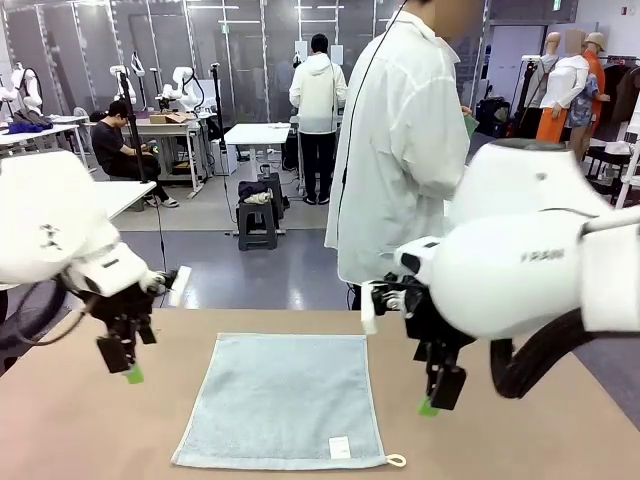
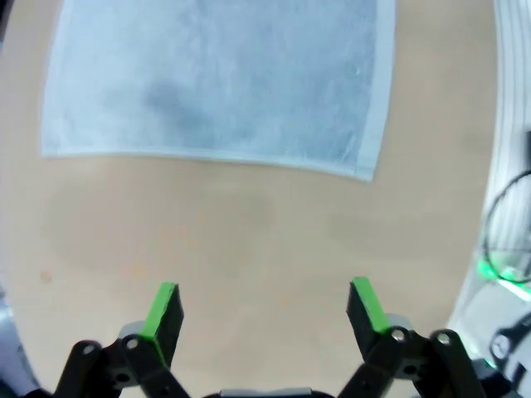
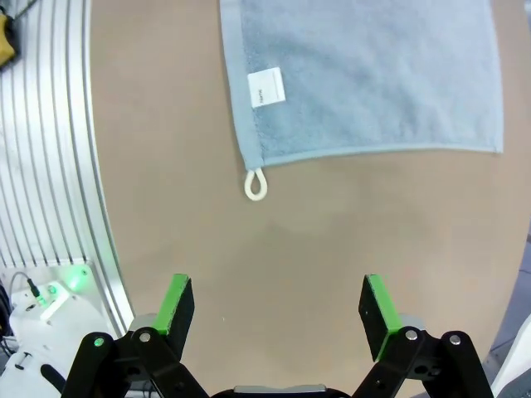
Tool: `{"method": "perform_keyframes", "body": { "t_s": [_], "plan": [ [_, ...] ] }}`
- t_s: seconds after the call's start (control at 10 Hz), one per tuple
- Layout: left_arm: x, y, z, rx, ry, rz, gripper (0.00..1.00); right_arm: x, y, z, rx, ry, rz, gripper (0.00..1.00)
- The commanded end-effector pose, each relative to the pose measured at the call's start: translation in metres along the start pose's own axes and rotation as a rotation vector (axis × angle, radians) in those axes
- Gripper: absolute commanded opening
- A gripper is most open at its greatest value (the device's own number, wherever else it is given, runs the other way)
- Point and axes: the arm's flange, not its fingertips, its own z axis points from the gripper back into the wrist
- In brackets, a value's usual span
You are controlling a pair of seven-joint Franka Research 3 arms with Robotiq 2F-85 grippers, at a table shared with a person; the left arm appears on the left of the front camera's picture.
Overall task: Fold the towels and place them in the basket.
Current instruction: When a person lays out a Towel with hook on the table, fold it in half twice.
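Pale blue-grey towel (image 1: pixel 280 400) lies spread flat, single layer, in the middle of the table (image 1: pixel 520 440), long edges running away from the robot. A white sewn label (image 1: pixel 340 447) sits just inside its near right corner. There is print on it, but it is too small to read in the front view and reads "Name" in the right wrist view (image 3: pixel 265 87). A cream loop (image 1: pixel 396 461) sticks out from that same corner onto bare tabletop, clear of the hem (image 3: pixel 255 184). All four towel edges look straight, with no folds seen. A strip of bare table lies between the far edge and the table's far side, and the near edge lies close to the bottom of the front view. Open tabletop flanks the towel on both sides. The left gripper (image 1: pixel 122 368) hangs over bare table to the towel's left, apart from it, fingers spread wide with nothing between them (image 2: pixel 264 290). The right gripper (image 1: pixel 438 400) hangs to the towel's right, near the loop corner but not touching it, also spread wide and holding nothing (image 3: pixel 275 286). Grey lettering on the right arm (image 1: pixel 540 255) is soft and appears to read FRANKA. In the right wrist view a ribbed aluminium rail (image 3: pixel 58 166) borders the table edge. A person in a white jacket (image 1: pixel 395 150) stands at the far side.
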Motion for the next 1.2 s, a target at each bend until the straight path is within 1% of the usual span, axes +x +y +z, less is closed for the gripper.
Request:
{"method": "perform_keyframes", "body": {
  "t_s": [0.0,0.1,0.3,0.4,0.5,0.6,0.7,0.8,0.9,1.1],
  "plan": [
    [0.023,0.008,-0.021,0.008,0.067,0.003,1.0,0.02,-0.003,-0.016,-0.005,0.036,-0.038,1.0],
    [0.038,-0.004,-0.032,-0.007,0.087,-0.006,1.0,0.029,0.006,-0.027,0.012,0.064,-0.076,1.0],
    [0.06,-0.034,-0.06,0.0,0.139,-0.008,1.0,0.039,0.024,-0.046,0.012,0.079,-0.066,1.0],
    [0.065,-0.043,-0.071,-0.033,0.145,-0.024,1.0,0.038,0.026,-0.057,0.016,0.095,-0.067,1.0],
    [0.067,-0.052,-0.078,-0.043,0.151,-0.031,1.0,0.036,0.027,-0.069,0.016,0.08,-0.045,1.0],
    [0.069,-0.059,-0.081,-0.043,0.162,-0.049,1.0,0.035,0.026,-0.082,0.008,0.083,-0.007,1.0],
    [0.073,-0.068,-0.083,-0.053,0.172,-0.066,1.0,0.034,0.025,-0.092,0.024,0.088,0.004,1.0],
    [0.073,-0.076,-0.084,-0.049,0.187,-0.06,1.0,0.033,0.024,-0.097,0.03,0.088,0.016,1.0],
    [0.073,-0.084,-0.083,-0.053,0.173,-0.079,1.0,0.034,0.022,-0.099,0.041,0.083,0.023,1.0],
    [0.071,-0.086,-0.084,-0.049,0.154,-0.107,1.0,0.035,0.019,-0.101,0.049,0.081,0.028,1.0]
  ]
}}
